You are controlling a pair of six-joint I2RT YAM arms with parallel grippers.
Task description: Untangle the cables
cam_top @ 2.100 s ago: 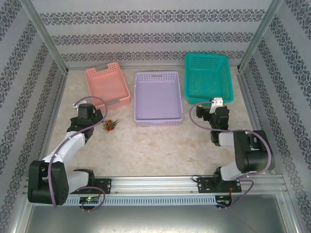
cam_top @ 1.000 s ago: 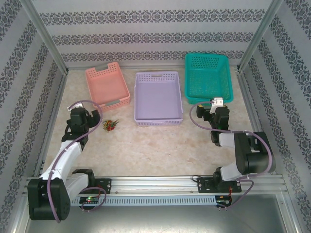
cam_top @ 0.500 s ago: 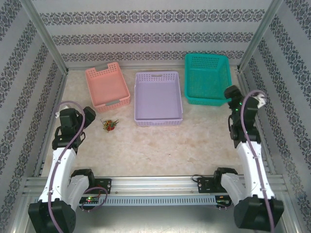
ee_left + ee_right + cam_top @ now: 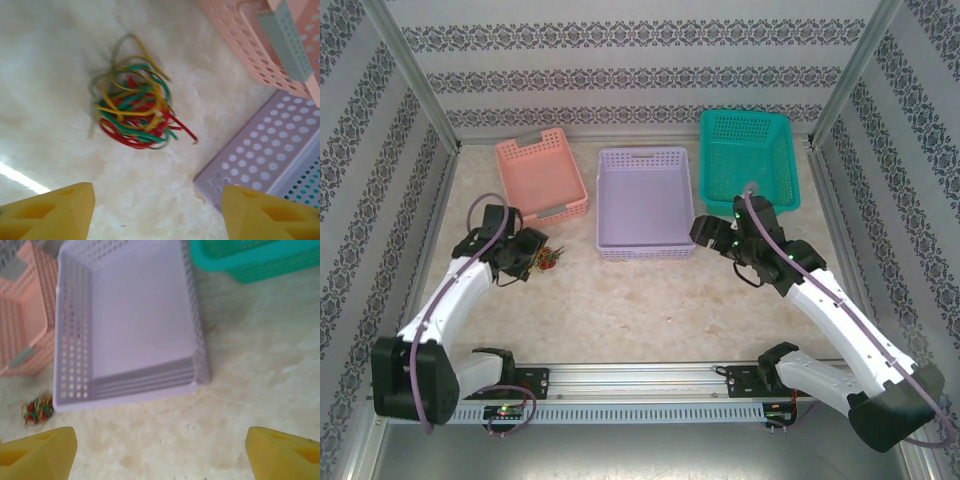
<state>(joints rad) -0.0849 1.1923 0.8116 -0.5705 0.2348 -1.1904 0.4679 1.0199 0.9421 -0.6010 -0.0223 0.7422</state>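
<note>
The cables (image 4: 550,259) lie in one small tangled ball of red, green and yellow wires on the table, left of the lilac basket. In the left wrist view the cables (image 4: 134,112) rest just ahead of my left gripper (image 4: 157,210), which is open with nothing between its yellow fingers. From above, my left gripper (image 4: 527,258) sits right beside the ball on its left. My right gripper (image 4: 705,232) hovers off the lilac basket's front right corner. The right gripper (image 4: 160,450) is open over bare table, with the cables (image 4: 37,410) far to its left.
A pink basket (image 4: 565,212), a lilac basket (image 4: 648,250) and a teal basket (image 4: 745,115) stand in a row at the back. The lilac basket (image 4: 270,145) is close on the right of the cables, and the pink basket (image 4: 250,45) is beyond them. Patterned walls enclose the table.
My left arm has swung in from the left edge up to the cable ball. My right arm has swept from the right side to the lilac basket's front right corner.
</note>
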